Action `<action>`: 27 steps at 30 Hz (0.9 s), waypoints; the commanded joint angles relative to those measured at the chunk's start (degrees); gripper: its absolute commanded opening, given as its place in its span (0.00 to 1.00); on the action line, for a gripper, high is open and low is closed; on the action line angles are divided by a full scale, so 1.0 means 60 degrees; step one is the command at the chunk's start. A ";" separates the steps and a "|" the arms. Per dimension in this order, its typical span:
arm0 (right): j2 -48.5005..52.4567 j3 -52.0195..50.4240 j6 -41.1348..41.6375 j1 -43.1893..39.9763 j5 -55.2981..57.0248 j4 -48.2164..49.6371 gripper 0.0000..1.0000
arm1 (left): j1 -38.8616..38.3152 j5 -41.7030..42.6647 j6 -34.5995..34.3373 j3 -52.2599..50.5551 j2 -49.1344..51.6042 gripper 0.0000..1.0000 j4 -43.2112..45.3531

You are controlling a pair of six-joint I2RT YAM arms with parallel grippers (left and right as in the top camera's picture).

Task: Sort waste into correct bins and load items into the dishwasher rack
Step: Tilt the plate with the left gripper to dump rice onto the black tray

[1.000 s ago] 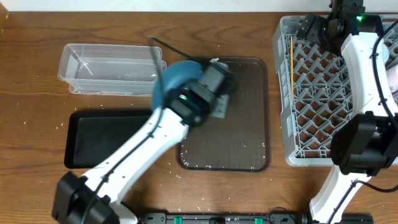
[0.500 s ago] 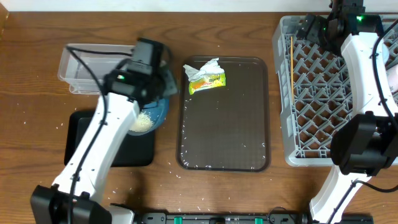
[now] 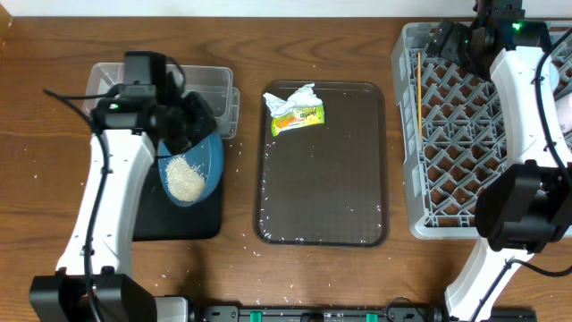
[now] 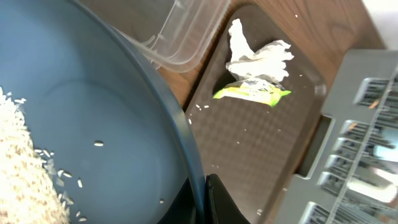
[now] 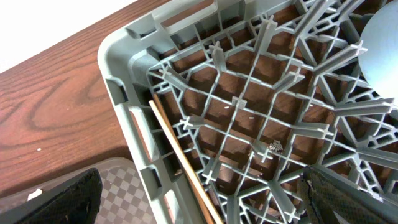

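Observation:
My left gripper (image 3: 193,123) is shut on the rim of the large dark blue bowl (image 3: 198,161), held tilted over the black tray (image 3: 125,188). A heap of white rice (image 3: 185,180) lies in the bowl. In the left wrist view the bowl's rim (image 4: 180,143) is pinched between my fingers, with rice (image 4: 25,180) at the lower left. The yellow-green wrapper with white paper (image 3: 298,109) lies on the brown serving tray (image 3: 322,197). My right gripper (image 3: 454,40) is open and empty above the grey rack's (image 3: 487,143) far left corner. A chopstick (image 3: 419,94) lies in the rack.
The clear tub (image 3: 134,89) stands behind the black tray, close to the bowl. Loose rice grains are scattered on the table and the brown tray. A pale blue rounded thing (image 5: 382,43) sits in the rack at the right wrist view's edge.
My left arm has carried the blue bowl from the brown tray leftward to above the black tray. The wrapper on the brown tray is uncovered. The right arm has not moved.

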 commanded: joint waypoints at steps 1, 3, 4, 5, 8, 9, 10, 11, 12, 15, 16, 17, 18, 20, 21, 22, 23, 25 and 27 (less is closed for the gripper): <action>0.0029 -0.0007 0.0117 -0.0044 0.0011 -0.0011 0.99 | 0.0554 0.0933 0.0040 -0.0091 -0.0219 0.06 -0.0160; 0.0029 -0.0007 0.0117 -0.0044 0.0011 -0.0011 0.99 | 0.0896 0.1508 0.0215 -0.0091 -0.0219 0.06 -0.0262; 0.0029 -0.0007 0.0117 -0.0044 0.0011 -0.0011 0.99 | 0.1056 0.1909 0.0361 -0.0091 -0.0219 0.06 -0.0321; 0.0029 -0.0007 0.0120 -0.0044 0.0011 -0.0011 0.99 | 0.1271 0.2412 0.0539 -0.0091 -0.0219 0.06 -0.0393; 0.0029 -0.0007 0.0117 -0.0044 0.0011 -0.0011 0.99 | 0.1814 0.3377 0.0922 -0.0091 -0.0219 0.06 -0.0597; 0.0029 -0.0007 0.0117 -0.0044 0.0011 -0.0011 0.99 | 0.1996 0.3599 0.1035 -0.0091 -0.0219 0.06 -0.0688; 0.0029 -0.0007 0.0120 -0.0044 0.0011 -0.0011 0.99 | 0.2146 0.3767 0.1126 -0.0091 -0.0219 0.06 -0.0823; 0.0029 -0.0007 0.0117 -0.0044 0.0011 -0.0011 0.99 | 0.2320 0.4007 0.1242 -0.0091 -0.0219 0.06 -0.0987; 0.0029 -0.0007 0.0120 -0.0044 0.0011 -0.0011 0.99 | 0.2470 0.4244 0.1402 -0.0091 -0.0219 0.06 -0.1162; 0.0029 -0.0007 0.0117 -0.0044 0.0011 -0.0011 0.99 | 0.2914 0.5016 0.2011 -0.0091 -0.0219 0.06 -0.1672; 0.0029 -0.0007 0.0120 -0.0044 0.0011 -0.0011 0.99 | 0.3075 0.5260 0.2178 -0.0091 -0.0219 0.06 -0.1785; 0.0029 -0.0007 0.0120 -0.0044 0.0011 -0.0011 0.99 | 0.3213 0.5442 0.2295 -0.0091 -0.0219 0.06 -0.1829; 0.0029 -0.0007 0.0117 -0.0044 0.0011 -0.0011 0.99 | 0.3355 0.5621 0.2390 -0.0091 -0.0219 0.06 -0.1832; 0.0029 -0.0007 0.0117 -0.0044 0.0011 -0.0011 0.99 | 0.3654 0.6014 0.2473 -0.0091 -0.0219 0.06 -0.1865; 0.0029 -0.0007 0.0120 -0.0044 0.0011 -0.0011 0.99 | 0.3785 0.6237 0.2473 -0.0102 -0.0219 0.06 -0.1912; 0.0029 -0.0007 0.0117 -0.0044 0.0011 -0.0011 0.99 | 0.3938 0.6597 0.2484 -0.0135 -0.0219 0.06 -0.1967; 0.0029 -0.0007 0.0117 -0.0044 0.0011 -0.0011 0.99 | 0.4054 0.7002 0.2586 -0.0164 -0.0219 0.06 -0.2025; 0.0029 -0.0007 0.0120 -0.0044 0.0011 -0.0011 0.99 | 0.4269 0.7763 0.2889 -0.0200 -0.0215 0.06 -0.2208; 0.0029 -0.0007 0.0117 -0.0044 0.0011 -0.0011 0.99 | 0.4452 0.7989 0.3049 -0.0204 -0.0215 0.06 -0.2437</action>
